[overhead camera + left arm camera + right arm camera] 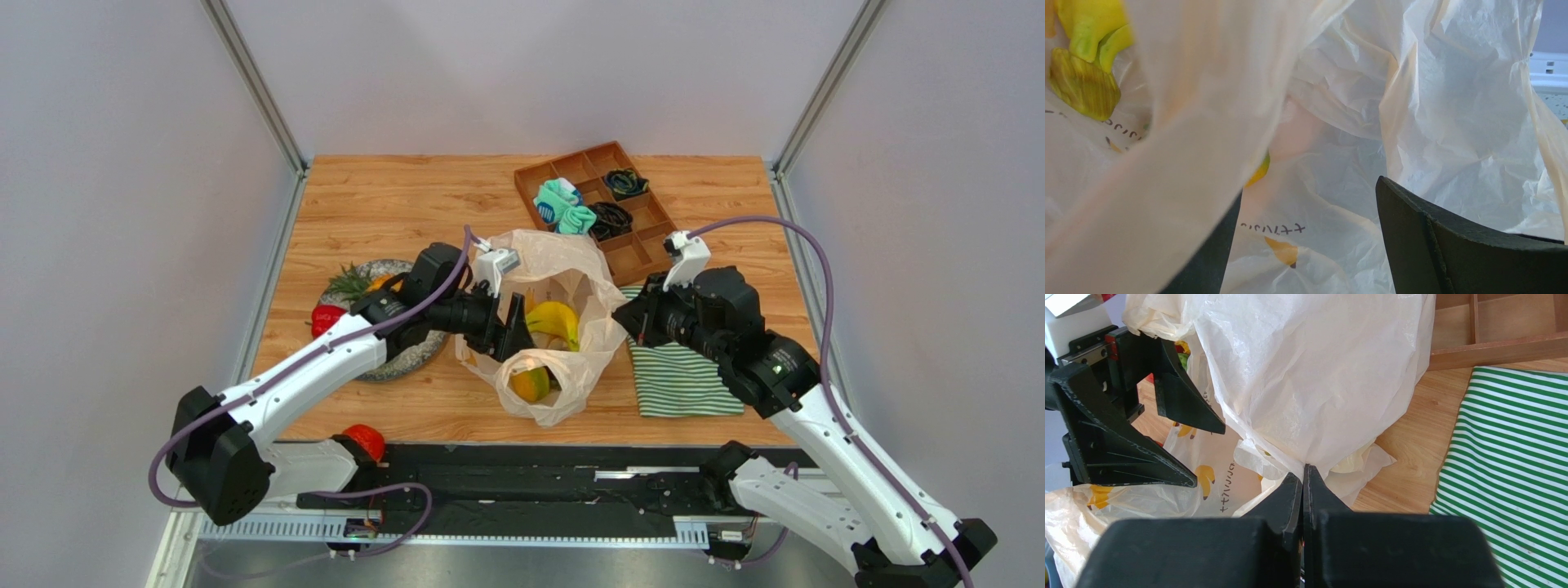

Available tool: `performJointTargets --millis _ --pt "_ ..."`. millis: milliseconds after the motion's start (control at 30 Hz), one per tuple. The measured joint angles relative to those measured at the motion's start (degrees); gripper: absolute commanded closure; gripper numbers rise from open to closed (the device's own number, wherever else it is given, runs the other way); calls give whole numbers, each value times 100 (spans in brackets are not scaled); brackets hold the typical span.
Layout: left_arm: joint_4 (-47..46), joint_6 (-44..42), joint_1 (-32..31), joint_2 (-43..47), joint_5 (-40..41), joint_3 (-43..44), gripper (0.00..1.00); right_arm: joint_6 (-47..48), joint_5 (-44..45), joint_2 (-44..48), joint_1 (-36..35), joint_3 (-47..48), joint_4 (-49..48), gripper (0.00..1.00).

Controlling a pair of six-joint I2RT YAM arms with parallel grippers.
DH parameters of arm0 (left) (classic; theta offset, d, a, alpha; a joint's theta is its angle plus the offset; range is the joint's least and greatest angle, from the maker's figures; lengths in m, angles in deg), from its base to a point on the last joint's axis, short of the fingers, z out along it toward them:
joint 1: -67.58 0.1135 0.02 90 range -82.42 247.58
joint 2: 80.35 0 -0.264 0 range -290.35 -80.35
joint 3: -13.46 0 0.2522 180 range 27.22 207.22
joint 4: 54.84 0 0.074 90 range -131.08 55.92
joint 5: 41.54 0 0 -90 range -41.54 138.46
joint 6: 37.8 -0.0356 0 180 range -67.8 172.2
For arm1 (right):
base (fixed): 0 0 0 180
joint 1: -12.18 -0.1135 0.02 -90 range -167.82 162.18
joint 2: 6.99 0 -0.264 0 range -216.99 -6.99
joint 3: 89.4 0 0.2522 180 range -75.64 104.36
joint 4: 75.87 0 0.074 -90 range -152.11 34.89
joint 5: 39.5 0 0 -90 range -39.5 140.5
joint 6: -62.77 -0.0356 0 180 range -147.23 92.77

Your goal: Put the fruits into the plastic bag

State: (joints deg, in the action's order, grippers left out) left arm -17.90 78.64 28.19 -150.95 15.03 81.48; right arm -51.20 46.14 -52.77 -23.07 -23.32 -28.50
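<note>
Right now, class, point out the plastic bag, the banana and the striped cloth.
plastic bag [1321, 373]: right wrist view, its crinkled wall.
banana [555, 321]: top view, its yellow middle.
striped cloth [681, 374]: top view, the cloth's centre.

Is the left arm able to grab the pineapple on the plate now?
Probably yes: its jaws stand open at the plastic bag, and the pineapple lies uncovered on the plate right beside that arm.

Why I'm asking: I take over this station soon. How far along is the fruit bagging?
Done: a banana and a yellow-orange fruit are in the plastic bag. In hand: the right gripper pinches the bag's edge; the left gripper is open at its mouth, holding nothing. Left: the pineapple and a red fruit on the plate, another red fruit by the left arm's base.
</note>
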Motion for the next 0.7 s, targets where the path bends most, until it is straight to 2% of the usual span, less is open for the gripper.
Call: performJointTargets --millis 167,333,533,700 --pt "306 -164 0 522 284 -11 7 2 2 0 0 0 2 100" --pt "702 -188 133 1727 686 -63 4 4 4 13 0 0 2 100" --pt "1698 46 1117 3104 1333 -98 1 26 44 20 0 0 2 100" --pt "2590 92 1449 3469 1598 -111 1 57 203 17 0 2 9 100"
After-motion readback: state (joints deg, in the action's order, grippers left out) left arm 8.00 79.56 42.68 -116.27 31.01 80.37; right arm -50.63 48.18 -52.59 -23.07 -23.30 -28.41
